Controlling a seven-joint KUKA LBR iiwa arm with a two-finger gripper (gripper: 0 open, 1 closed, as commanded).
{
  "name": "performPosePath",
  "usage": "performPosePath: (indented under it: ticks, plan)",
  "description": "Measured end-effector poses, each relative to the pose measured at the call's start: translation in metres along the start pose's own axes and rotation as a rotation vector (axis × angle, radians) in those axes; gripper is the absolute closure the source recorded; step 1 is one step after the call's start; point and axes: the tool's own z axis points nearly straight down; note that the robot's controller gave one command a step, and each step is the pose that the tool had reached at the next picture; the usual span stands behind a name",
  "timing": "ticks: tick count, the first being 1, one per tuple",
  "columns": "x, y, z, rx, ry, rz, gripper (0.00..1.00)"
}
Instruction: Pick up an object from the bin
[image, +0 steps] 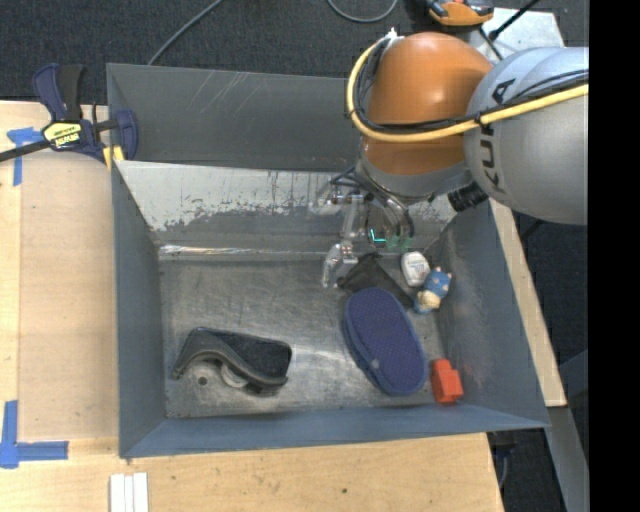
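My gripper (337, 268) hangs low over the right half of the bin, under the arm's orange cover. Right below it lies a dark blue oval pouch (382, 342), its far end almost beneath the gripper. A small toy figure (426, 280) in white, blue and yellow lies just to the right of the gripper, by the bin's right wall. A dark, flat shape (372, 274) shows between the gripper and the pouch; I cannot tell what it is.
An orange-red block (446, 381) sits in the near right corner beside the pouch. A black curved tool with a grey part (236, 361) lies at the near left. The arm comes in from the right, over the bin's back right corner.
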Motion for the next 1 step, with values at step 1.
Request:
performPosePath:
  ticks: [1]
  plan:
    - [-0.0093, -0.1529, 0.1343, -0.016, -0.003, 0.069, 0.0]
